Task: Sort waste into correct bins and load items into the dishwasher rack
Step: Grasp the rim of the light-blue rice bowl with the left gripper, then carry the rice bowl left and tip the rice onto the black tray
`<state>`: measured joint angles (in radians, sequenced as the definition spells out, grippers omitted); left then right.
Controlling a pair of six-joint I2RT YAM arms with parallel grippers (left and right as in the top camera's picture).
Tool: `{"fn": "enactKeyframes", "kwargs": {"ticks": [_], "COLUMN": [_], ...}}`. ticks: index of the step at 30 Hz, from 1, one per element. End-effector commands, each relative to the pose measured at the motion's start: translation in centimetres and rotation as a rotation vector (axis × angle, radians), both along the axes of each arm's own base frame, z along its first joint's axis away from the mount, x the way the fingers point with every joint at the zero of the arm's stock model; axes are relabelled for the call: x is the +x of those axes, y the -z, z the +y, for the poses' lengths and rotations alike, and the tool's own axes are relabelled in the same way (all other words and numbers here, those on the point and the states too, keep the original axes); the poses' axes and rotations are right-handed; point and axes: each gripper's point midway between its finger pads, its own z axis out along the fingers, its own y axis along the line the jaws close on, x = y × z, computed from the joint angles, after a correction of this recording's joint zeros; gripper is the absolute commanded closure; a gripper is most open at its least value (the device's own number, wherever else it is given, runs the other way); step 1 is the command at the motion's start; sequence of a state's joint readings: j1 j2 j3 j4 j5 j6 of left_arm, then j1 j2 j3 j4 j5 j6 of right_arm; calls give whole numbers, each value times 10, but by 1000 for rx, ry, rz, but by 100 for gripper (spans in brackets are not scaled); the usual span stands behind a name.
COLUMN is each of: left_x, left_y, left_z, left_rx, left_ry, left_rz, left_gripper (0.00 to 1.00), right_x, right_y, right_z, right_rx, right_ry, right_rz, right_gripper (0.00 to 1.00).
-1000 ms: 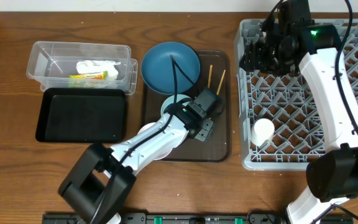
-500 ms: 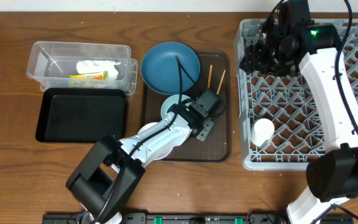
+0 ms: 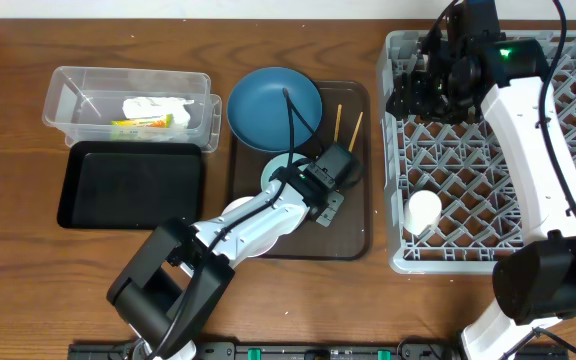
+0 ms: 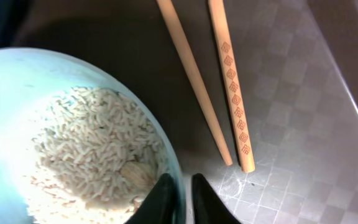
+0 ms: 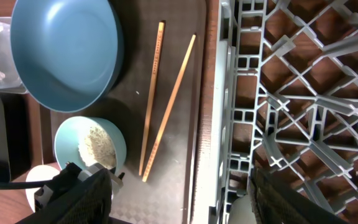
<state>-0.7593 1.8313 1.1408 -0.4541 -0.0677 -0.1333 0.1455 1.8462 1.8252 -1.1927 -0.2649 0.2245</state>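
Note:
My left gripper (image 4: 183,200) is shut on the right rim of the light blue bowl (image 4: 17,106), which holds whitish rice scraps (image 4: 92,149) and sits on the brown tray. Two wooden chopsticks (image 4: 229,81) lie just beyond the bowl. The dark blue plate (image 3: 274,107) rests at the tray's back. My right gripper (image 5: 179,199) hangs open and empty above the far left corner of the grey dishwasher rack (image 3: 498,190). A white cup (image 3: 423,212) lies in the rack. The napkin (image 3: 153,104) and the yellow-green wrapper (image 3: 140,123) lie in the clear tub (image 3: 68,100).
The black tray (image 3: 133,185) lies in front of the clear tub, at the left. The brown serving tray (image 3: 353,235) sits between the bins and the rack. A white bowl (image 5: 33,186) shows just left of my left arm.
My left gripper's jaws have closed from wide apart onto the light blue bowl's rim. The left arm's elbow shifted slightly. The right arm has not moved.

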Motion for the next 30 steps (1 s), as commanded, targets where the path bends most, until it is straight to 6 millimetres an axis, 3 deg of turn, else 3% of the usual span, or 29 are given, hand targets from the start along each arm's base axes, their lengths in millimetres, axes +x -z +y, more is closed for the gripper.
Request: {"fn": "enactKeyframes", "kwargs": {"ticks": [1,16,22,30], "left_x": [4,8,7,14], "left_y": [3,-24,-54,-101], "left_z": [-1,-8,-10,13], "left_rx": [7,-64,-142,-242], "left_ry": [-2,-9,-36,-140], "left_rz": [-11,-55,-83,-118], "left_gripper": [91,94,94,94], "right_x": [2,0,-1,-1], "right_y": [-10,-8,-8,-8], "right_z": [-1,-5,-6,-6], "right_rx": [-8,-29,-31,-31], "right_ry": [-11,-4,-3,-4], "right_rz": [-31,-22,-17,-18], "right_gripper": [31,31,31,31]}}
